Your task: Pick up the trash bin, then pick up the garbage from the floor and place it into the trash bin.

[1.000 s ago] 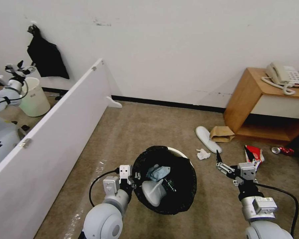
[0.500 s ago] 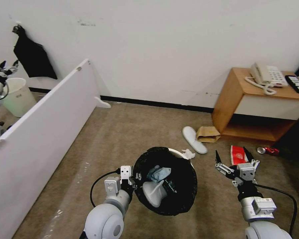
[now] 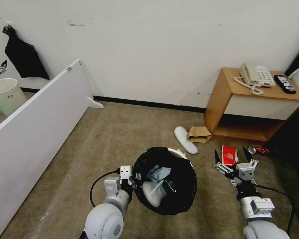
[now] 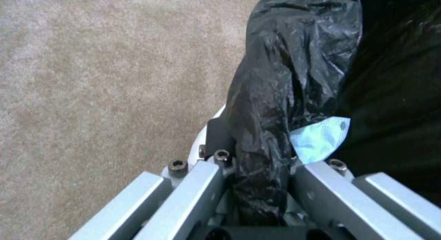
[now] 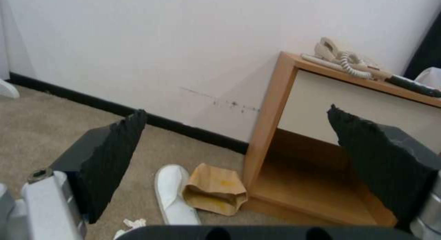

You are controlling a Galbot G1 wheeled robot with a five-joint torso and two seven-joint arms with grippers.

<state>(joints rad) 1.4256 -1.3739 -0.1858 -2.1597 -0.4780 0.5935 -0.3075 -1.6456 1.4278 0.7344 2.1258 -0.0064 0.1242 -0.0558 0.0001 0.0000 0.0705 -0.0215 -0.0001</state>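
Observation:
The trash bin, white with a black bag over its rim, hangs low in front of me. My left gripper is shut on its near-left rim; the left wrist view shows the fingers clamping the bagged rim. A light-blue tissue and a white slipper lie inside. My right gripper hangs open above the carpet, over a red cup. Beyond it lie a white slipper, a brown paper bag and a red can. The right wrist view shows the slipper, bag and a white tissue.
A wooden nightstand with a phone and remote stands against the far wall, on the right. A long white panel leans along the left, with a pale bin behind it. Open carpet lies between.
The whole head view has swung right, so wall, panel and nightstand slid left in the picture. The floor tissue is now behind the bin's rim. Both grippers keep their pose.

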